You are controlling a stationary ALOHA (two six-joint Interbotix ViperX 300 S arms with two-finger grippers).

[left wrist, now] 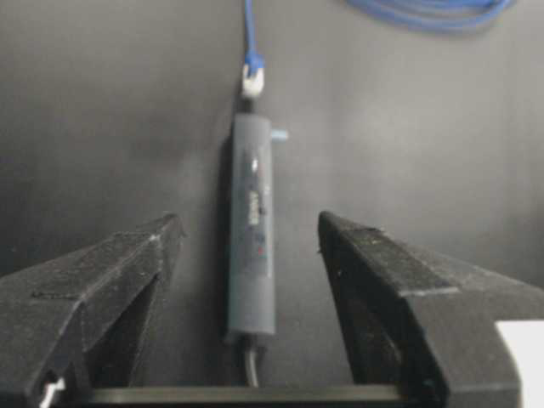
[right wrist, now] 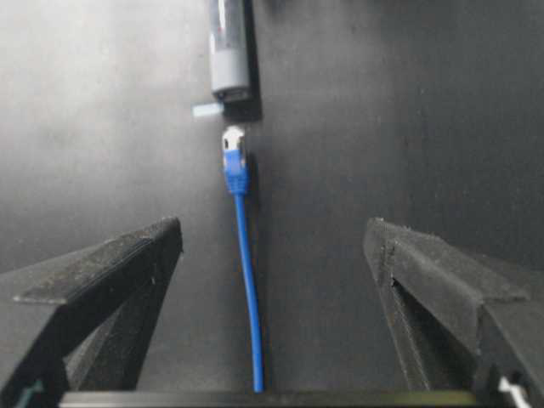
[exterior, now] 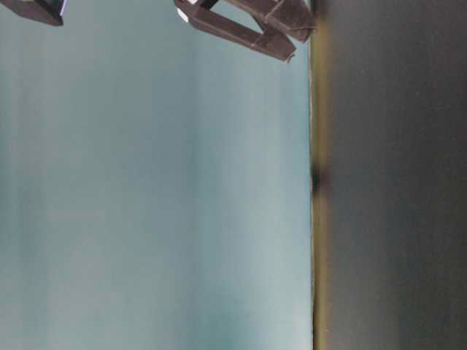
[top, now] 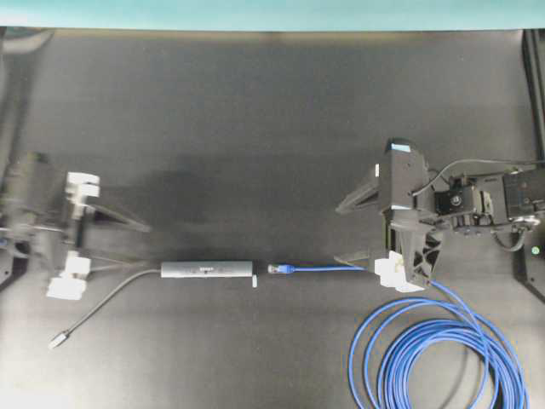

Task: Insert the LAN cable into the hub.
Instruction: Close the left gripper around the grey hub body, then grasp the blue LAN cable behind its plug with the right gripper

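Both arms are matte black. Each tool, the left tool (top: 115,241) and the right tool (top: 356,232), carries 2 long, wedge-shaped black fingers (left wrist: 102,289) on white plastic mounts (slightly dusty surfaces). Thin black cables (top: 477,164) loop over the right wrist.

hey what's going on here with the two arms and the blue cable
Two robot arms are set up to plug the LAN cable into the hub. Nothing is held: the left gripper is open above the table near the hub and the right gripper is open over the cable. The cable's plug lies on the table just short of the hub's end, lined up with it but not inserted.
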